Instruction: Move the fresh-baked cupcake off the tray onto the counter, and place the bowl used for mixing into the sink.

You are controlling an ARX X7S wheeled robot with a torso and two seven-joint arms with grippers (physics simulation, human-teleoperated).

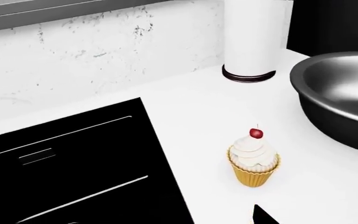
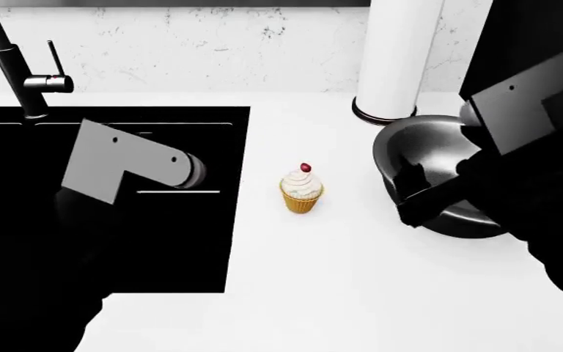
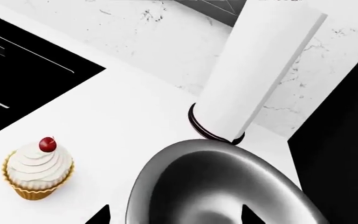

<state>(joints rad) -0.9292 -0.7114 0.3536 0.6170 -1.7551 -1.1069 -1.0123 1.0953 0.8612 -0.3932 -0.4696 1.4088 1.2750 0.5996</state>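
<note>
The cupcake [image 2: 301,189] stands upright on the bare white table [image 2: 321,293], between the sink [image 2: 105,242] and the bowl [image 2: 428,172], touching neither. Its wrapper is golden-yellow and finely ribbed, flaring a little toward the top; the frosting is a white swirl in soft ridges, capped by a small glossy red cherry with a thin stem. No tray shows under it in any view.

The bowl is round and wide, far broader than the cupcake, dark grey outside and dull dark grey within, with a smooth rolled rim. It sits on the table just in front of a tall white cylinder [image 2: 399,51] with a dark ringed base. The sink is a flat black rectangular basin with thin pale lines inside, a slim dark faucet [image 2: 12,66] rising at its far edge. Behind everything runs a white marbled wall [image 2: 213,44] with faint grey veining.

The right fingers [image 2: 421,196] are dark and straddle the near rim of the bowl, one tip outside and one over the dark interior, spread apart rather than pinched, as far as the dim render allows. The left arm [image 2: 130,165] hangs over the sink; its fingers are lost against the black basin, so I cannot tell whether they are released or clenched.
</note>
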